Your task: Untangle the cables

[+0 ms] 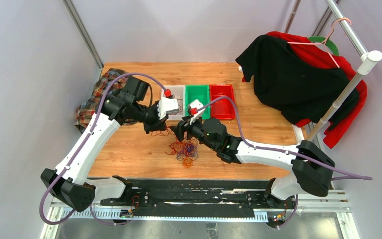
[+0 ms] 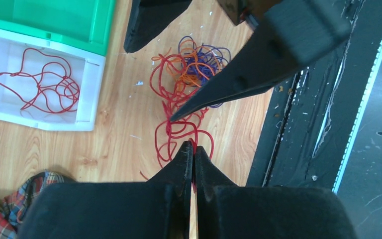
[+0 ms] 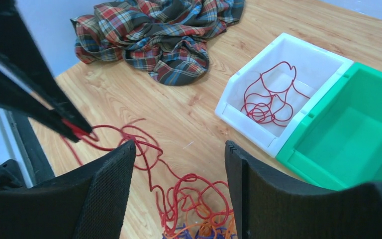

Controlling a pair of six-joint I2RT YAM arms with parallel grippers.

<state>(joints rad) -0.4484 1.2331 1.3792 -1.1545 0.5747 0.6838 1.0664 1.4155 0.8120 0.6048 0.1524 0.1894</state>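
Stretching toward left gripper (image 2: 193, 152): cables (image 1: 184, 149)

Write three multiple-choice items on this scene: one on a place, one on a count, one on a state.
1. The lone red cable lies: A) in the white bin; B) on bare wood; C) on the floor.
2. Bins on the table: A) two; B) three; C) four.
3. The right hand is: A) open; B) shut on a cable; C) shut on nothing.
Key: 1A, its loops rest inside white walls; 2B, three stand side by side; 3A, its fingers stand apart.
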